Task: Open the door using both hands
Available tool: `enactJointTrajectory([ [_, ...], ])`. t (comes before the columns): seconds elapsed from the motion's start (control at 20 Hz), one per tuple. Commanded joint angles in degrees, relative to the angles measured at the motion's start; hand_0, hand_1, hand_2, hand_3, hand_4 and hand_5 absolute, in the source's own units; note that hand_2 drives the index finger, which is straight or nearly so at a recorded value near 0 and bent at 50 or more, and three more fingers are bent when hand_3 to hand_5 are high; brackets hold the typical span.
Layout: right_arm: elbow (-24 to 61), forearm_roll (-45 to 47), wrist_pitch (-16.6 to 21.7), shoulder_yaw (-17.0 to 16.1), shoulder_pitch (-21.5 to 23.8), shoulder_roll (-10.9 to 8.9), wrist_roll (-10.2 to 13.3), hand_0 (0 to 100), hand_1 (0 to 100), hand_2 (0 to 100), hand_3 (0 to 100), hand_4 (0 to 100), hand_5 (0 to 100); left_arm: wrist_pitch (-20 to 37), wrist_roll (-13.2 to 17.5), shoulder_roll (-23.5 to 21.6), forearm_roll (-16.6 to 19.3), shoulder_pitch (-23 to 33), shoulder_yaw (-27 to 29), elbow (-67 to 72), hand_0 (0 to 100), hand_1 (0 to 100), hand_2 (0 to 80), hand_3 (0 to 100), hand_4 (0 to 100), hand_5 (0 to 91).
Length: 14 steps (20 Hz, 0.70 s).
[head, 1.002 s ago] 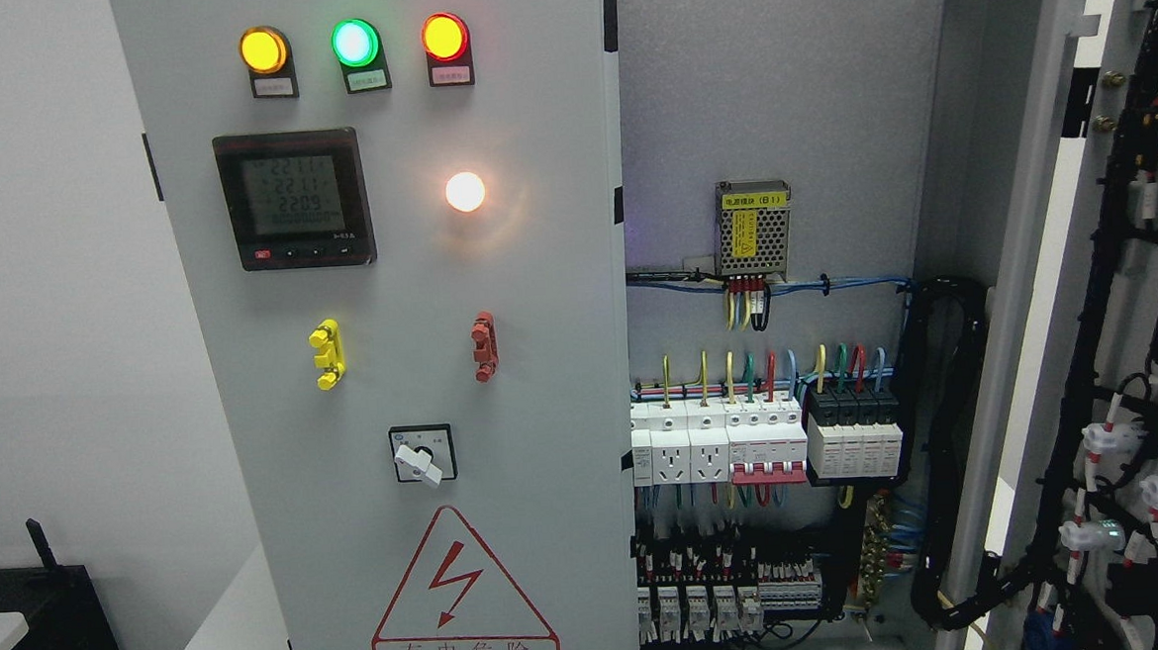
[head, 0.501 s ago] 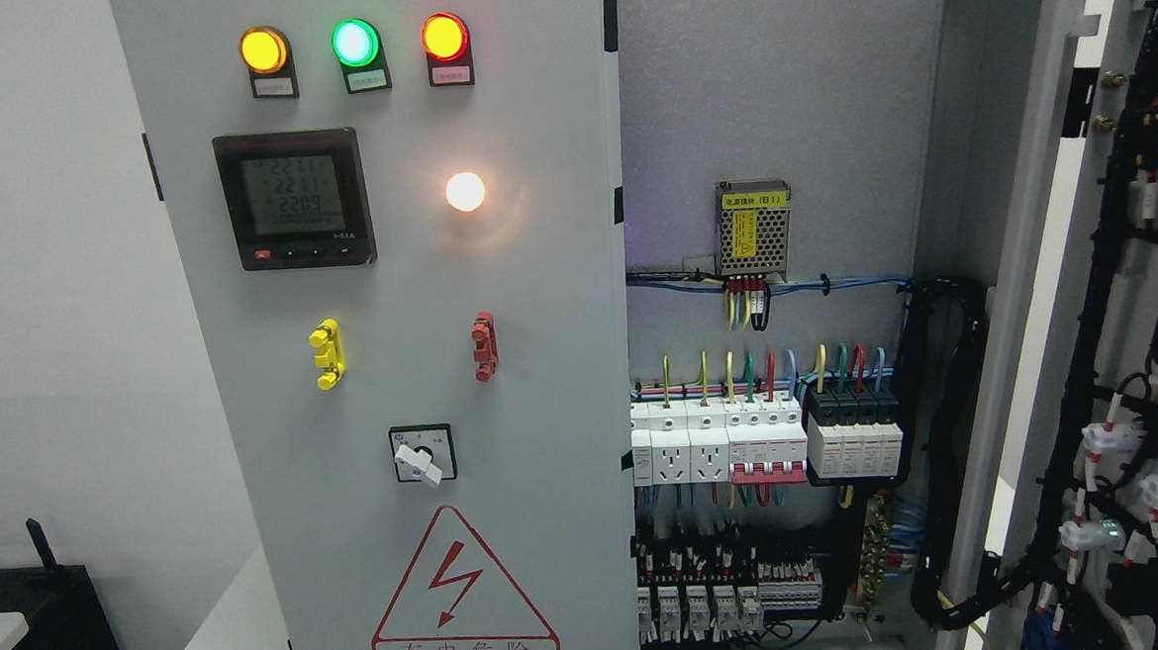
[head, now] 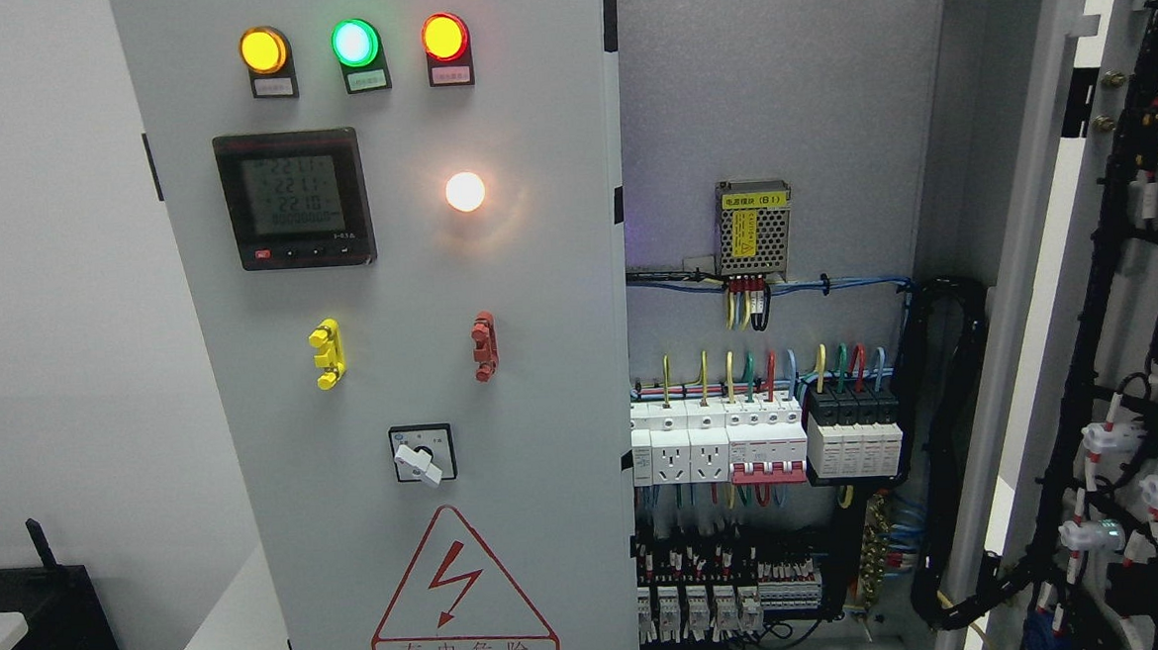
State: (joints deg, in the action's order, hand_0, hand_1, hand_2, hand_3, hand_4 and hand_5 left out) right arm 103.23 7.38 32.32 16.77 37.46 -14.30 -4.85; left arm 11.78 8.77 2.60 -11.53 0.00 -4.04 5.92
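The cabinet fills nearly the whole frame, and its two doors stand differently: the left door point(head: 393, 374), a tall grey steel panel from the upper left down to the bottom centre, faces me and looks closed or nearly so, while the right door point(head: 1144, 335) is swung wide at the right edge, showing its inner face strung with black wiring and small lamp backs. Between them the open interior point(head: 776, 107) shows a grey back plate, a small power supply point(head: 753, 227) at centre right, and rows of breakers point(head: 763, 439) lower down. Neither robot hand of mine is in view, so I cannot say whether the fingers are apart or together. I judge the right half of the job done and the left door as what remains. It should swing stiffly, being sheet metal loaded with a meter point(head: 294, 199), three pilot lamps point(head: 354, 42) along the top, a selector switch point(head: 422, 454) and a warning triangle point(head: 462, 594); heavy rather than fragile, though those fittings should not be pushed. The smooth painted face gives no grip. I would take hold of its free vertical edge near the frame's centre, not the yellow handle point(head: 327, 353) or red handle point(head: 483, 346), which look like small control levers.
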Motion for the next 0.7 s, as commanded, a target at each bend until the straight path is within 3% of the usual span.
enactJointTrajectory([
  [0.0, 3.9, -0.1, -0.8, 0.5, -6.6, 3.22, 0.1, 38, 0, 0, 0, 0, 0, -0.1, 0.0, 0.0, -0.1, -0.7, -0.2, 1.0, 0, 0, 0.0, 0, 0, 0.0],
  [0.25, 3.7, -0.2, -6.1, 0.4, -14.5, 5.86, 0.1, 38, 0, 0, 0, 0, 0, -3.7, 0.0, -0.1, -0.2, -0.7, -0.1, 0.9, 0, 0, 0.0, 0, 0, 0.0],
  [0.45, 3.5, -0.3, -13.2, 0.4, -20.7, 9.46, 0.1, 38, 0, 0, 0, 0, 0, -3.5, 0.0, -0.1, -0.2, -0.7, 0.0, 0.3, 0, 0, 0.0, 0, 0, 0.0],
  [0.65, 2.4, -0.3, -18.4, 0.4, -25.3, 10.78, 0.2, 38, 0, 0, 0, 0, 0, -3.3, 0.0, -0.1, -0.3, -0.7, 0.5, 0.1, 0, 0, 0.0, 0, 0, 0.0],
])
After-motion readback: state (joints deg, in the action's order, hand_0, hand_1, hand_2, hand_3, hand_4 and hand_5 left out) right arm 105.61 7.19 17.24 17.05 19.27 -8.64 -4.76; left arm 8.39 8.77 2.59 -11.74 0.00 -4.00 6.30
